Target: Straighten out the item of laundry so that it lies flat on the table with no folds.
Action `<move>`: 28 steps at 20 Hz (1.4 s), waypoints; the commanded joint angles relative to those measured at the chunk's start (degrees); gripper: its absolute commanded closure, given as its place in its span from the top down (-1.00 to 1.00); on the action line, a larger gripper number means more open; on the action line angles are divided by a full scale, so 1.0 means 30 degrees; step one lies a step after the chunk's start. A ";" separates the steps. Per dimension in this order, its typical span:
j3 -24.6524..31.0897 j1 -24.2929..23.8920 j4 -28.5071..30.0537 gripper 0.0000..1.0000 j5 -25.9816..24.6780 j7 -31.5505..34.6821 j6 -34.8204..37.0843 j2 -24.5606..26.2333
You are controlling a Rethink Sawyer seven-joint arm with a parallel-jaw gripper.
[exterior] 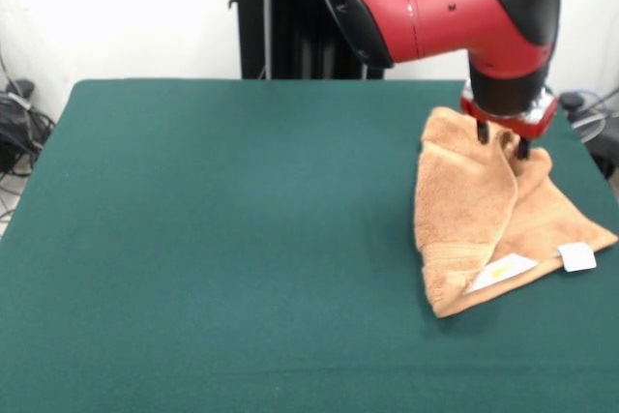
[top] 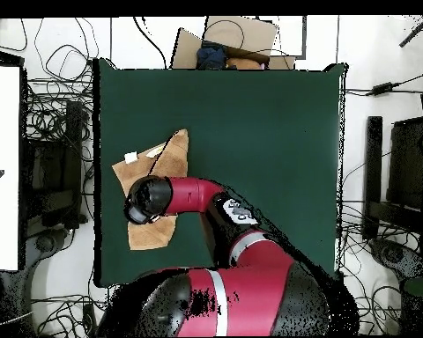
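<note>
The orange-tan towel (exterior: 464, 210) lies crumpled and folded near the right edge of the green table (exterior: 242, 239) in the front view. Its far part is pulled up into a peak. My gripper (exterior: 502, 140) points down at a slant, its two black fingers open at that raised fold. Two white tags (exterior: 577, 256) show at the towel's near edge. In the overhead view the towel (top: 166, 163) lies by the table's (top: 268, 132) left edge. There the arm's black wrist (top: 147, 200) covers its middle and hides the gripper.
The towel's corner reaches close to the table's right edge (exterior: 604, 229) in the front view. Cables (top: 56, 97) lie on the floor round the table. A cardboard box (top: 228, 40) stands beyond the table's top edge in the overhead view.
</note>
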 commanded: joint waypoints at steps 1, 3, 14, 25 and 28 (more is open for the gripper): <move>-0.0503 -0.0076 -0.1777 1.00 0.0634 0.1115 0.0735 -0.0181; -0.0549 -0.0063 -0.1838 1.00 0.0619 0.1122 0.0860 -0.0217; -0.0605 0.0026 -0.1988 -1.00 0.0460 0.1064 0.1040 -0.0291; -0.0728 0.0240 -0.1799 -1.00 0.0575 0.1466 0.0917 -0.0380; -0.0708 0.0250 -0.1816 -1.00 0.0616 0.1502 0.0892 -0.0342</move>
